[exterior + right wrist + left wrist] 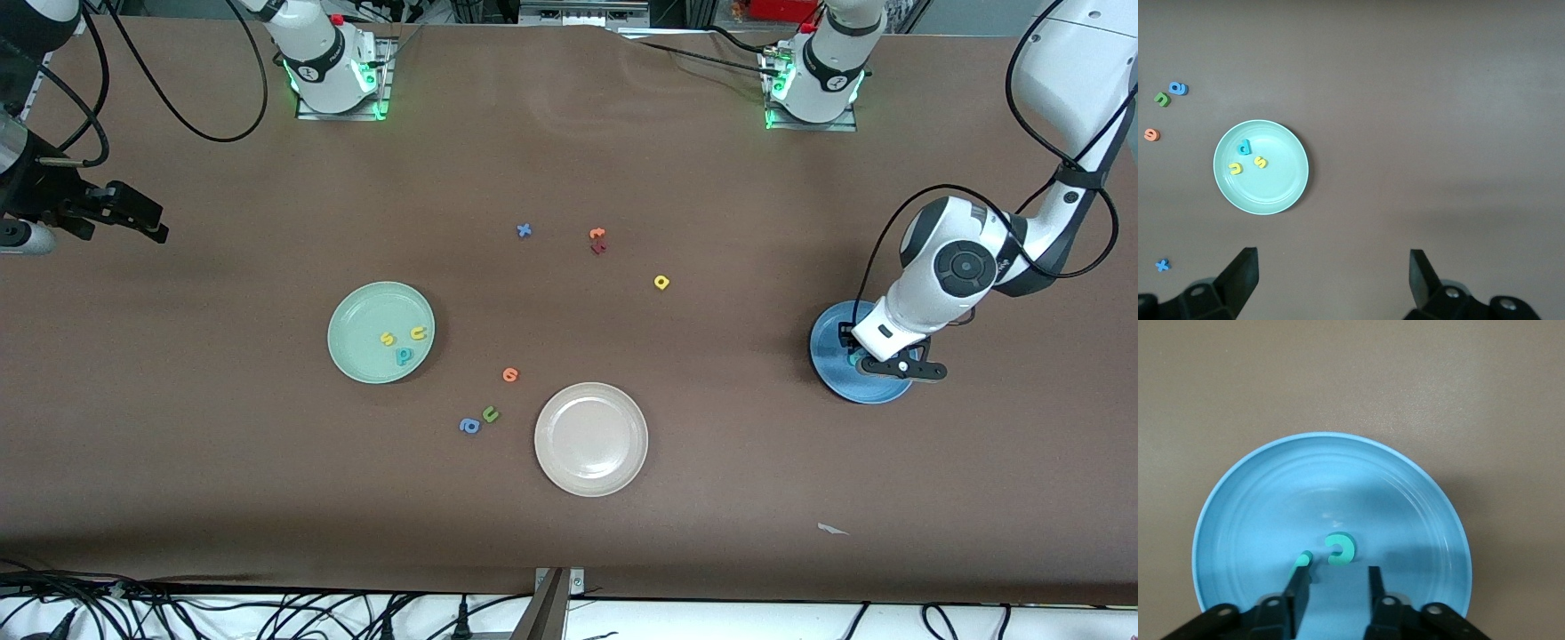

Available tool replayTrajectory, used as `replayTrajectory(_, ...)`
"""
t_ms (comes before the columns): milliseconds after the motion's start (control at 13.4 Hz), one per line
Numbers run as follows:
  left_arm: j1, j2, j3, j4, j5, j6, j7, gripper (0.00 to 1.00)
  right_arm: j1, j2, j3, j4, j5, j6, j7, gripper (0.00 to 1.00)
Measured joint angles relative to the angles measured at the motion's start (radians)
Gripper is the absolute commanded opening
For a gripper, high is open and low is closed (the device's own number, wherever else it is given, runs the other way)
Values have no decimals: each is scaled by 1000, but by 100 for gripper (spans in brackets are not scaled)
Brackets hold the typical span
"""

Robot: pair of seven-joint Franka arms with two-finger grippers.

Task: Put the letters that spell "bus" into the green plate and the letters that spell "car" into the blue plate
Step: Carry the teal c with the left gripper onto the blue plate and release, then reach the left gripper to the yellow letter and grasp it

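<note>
Left gripper [1336,587] hangs low over the blue plate [1238,493] at the left arm's end of the table, fingers parted narrowly with nothing between them. I judge this the release of a "car" letter. The teal c [1340,549] lies flat in the plate, and a second teal piece, probably the r [1303,561], leans against one fingertip. I would widen a little and lift straight up so it does not cling and drag out. Right gripper [1331,273] waits wide open over bare table at the right arm's end. The green plate [356,329] holds the teal b [404,356], yellow u [418,333] and yellow s [387,338]. The yellow a [661,283] lies on the table, due next.
</note>
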Motion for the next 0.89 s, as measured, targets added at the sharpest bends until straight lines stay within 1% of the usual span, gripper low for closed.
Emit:
replayTrajectory(149, -6, 0, -8, 6, -2, 0, -12, 100, 0, 0, 0, 0, 0, 0, 0, 100)
replayTrajectory(298, -53, 3, -25, 8, -5, 0, -115, 100, 0, 0, 0, 0, 0, 0, 0, 100)
replayTrajectory(447, -159, 8, -34, 12, -11, 0, -263, 100, 0, 0, 0, 0, 0, 0, 0, 100)
replayTrajectory(671, -345, 20, -36, 29, -84, 0, -463, 100, 0, 1, 0, 1, 0, -1, 0, 100)
replayTrajectory(895, -466, 29, -36, 36, -106, -3, -606, 100, 0, 1, 0, 1, 0, -1, 0, 100)
